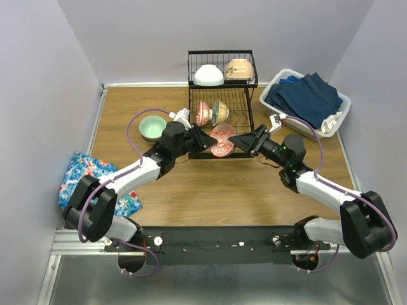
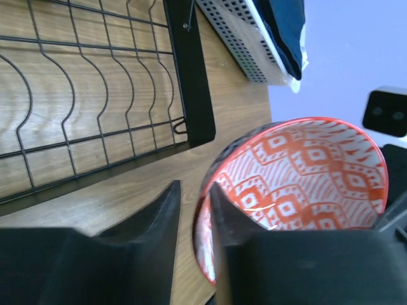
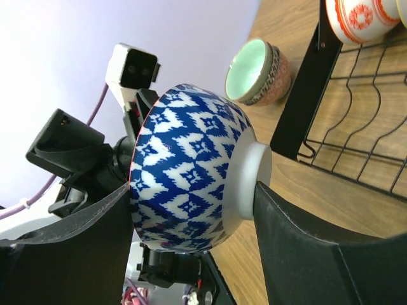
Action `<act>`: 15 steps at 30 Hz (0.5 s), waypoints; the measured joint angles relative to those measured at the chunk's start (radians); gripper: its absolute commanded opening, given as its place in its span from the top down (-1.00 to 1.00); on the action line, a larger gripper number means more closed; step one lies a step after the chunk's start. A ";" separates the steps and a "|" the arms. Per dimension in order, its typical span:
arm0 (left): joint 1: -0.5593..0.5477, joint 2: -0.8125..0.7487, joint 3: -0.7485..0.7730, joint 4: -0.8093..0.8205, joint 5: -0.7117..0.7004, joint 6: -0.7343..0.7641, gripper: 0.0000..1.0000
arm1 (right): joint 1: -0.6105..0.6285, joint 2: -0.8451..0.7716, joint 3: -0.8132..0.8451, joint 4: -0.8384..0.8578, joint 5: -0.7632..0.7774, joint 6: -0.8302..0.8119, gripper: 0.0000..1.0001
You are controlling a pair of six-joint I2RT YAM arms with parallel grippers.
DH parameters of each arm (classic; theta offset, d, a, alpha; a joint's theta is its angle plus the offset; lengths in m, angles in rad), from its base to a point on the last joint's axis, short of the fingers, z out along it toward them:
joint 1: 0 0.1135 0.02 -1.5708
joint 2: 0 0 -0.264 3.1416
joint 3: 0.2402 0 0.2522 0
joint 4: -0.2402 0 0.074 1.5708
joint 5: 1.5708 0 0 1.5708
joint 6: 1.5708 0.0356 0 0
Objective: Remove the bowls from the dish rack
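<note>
The blue bowl (image 1: 222, 140), orange-patterned inside, hangs in the air just in front of the rack's (image 1: 236, 108) near edge, tipped on its side between the two arms. The right gripper (image 3: 194, 190) holds it wide, one finger at the mouth and the other against the foot. The left gripper (image 2: 194, 187) is narrow and sits astride the rim, one finger inside and one outside. A sliver of gap shows on the outer side, so I cannot tell whether it grips yet.

This looks like a hand-over from right to left, early in the job. One mint bowl (image 1: 152, 127) sits upright on the table (image 1: 210, 190), left of the rack, and counts as unloaded. Four are left in the rack: the white bowl (image 1: 208, 75) and beige bowl (image 1: 239, 68) upside down on the raised shelf at the far edge, and the pink bowl (image 1: 203, 113) and olive bowl (image 1: 220, 112) on edge in the lower tray. No other bowls show.
</note>
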 measured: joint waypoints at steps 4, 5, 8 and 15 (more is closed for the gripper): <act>-0.006 -0.003 -0.016 0.023 0.021 -0.006 1.00 | 0.000 0.000 -0.015 0.000 0.003 0.014 0.06; -0.007 -0.007 -0.023 0.023 0.030 -0.005 1.00 | -0.001 0.000 -0.017 0.000 0.006 0.026 -0.03; -0.011 -0.027 -0.038 0.022 0.033 0.002 1.00 | -0.002 -0.003 -0.019 -0.002 0.008 0.038 -0.31; -0.008 -0.131 -0.050 -0.069 0.002 0.075 1.00 | 0.012 -0.031 -0.019 -0.019 0.000 0.014 -0.82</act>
